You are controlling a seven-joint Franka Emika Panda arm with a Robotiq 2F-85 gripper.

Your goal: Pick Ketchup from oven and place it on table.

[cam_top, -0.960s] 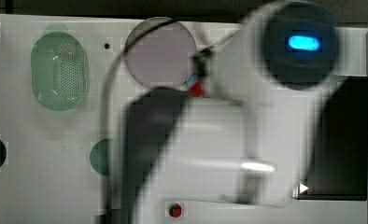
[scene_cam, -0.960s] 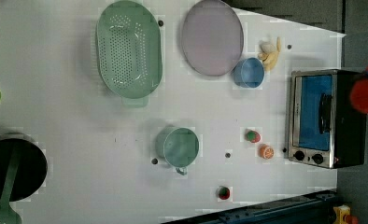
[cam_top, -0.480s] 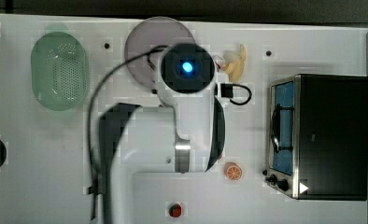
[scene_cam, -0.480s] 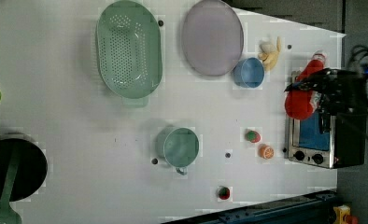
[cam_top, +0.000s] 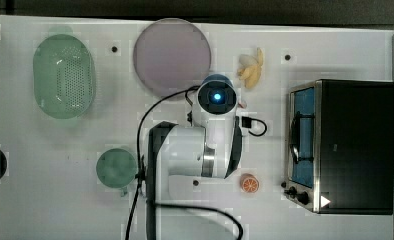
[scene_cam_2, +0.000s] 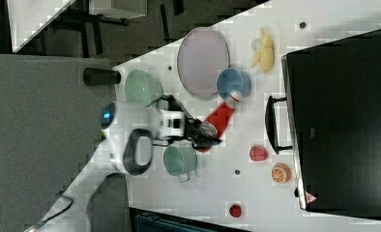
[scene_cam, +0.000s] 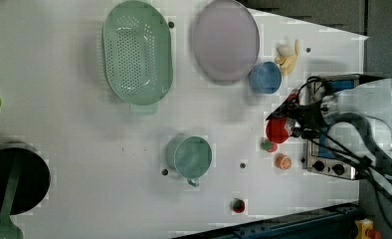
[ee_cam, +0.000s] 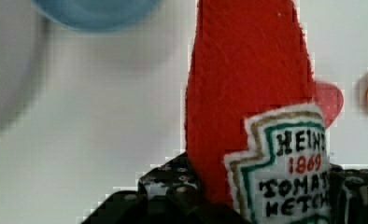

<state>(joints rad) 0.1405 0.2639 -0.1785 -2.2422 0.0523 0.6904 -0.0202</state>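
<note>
The ketchup (ee_cam: 247,84) is a red bottle with a white printed label, and it sits between my black fingers (ee_cam: 170,186). My gripper (scene_cam_2: 205,131) is shut on the ketchup (scene_cam_2: 221,116), which is tilted with its cap pointing at the blue bowl (scene_cam_2: 233,83). In the left view the ketchup (scene_cam: 277,130) hangs over the white table (scene_cam: 84,149), just to the left view's left of the oven (scene_cam: 333,164). In the top view my arm hides the bottle. The oven (cam_top: 355,145) stands at the top view's right.
A purple plate (cam_top: 174,57), a green colander (cam_top: 64,75), a green cup (cam_top: 116,167) and a banana (cam_top: 251,70) lie on the table. A strawberry toy (scene_cam_2: 258,153) and an orange slice (cam_top: 249,184) sit in front of the oven.
My arm has swung away from the oven towards the top view's left, carrying the ketchup out over the table beside the blue bowl.
</note>
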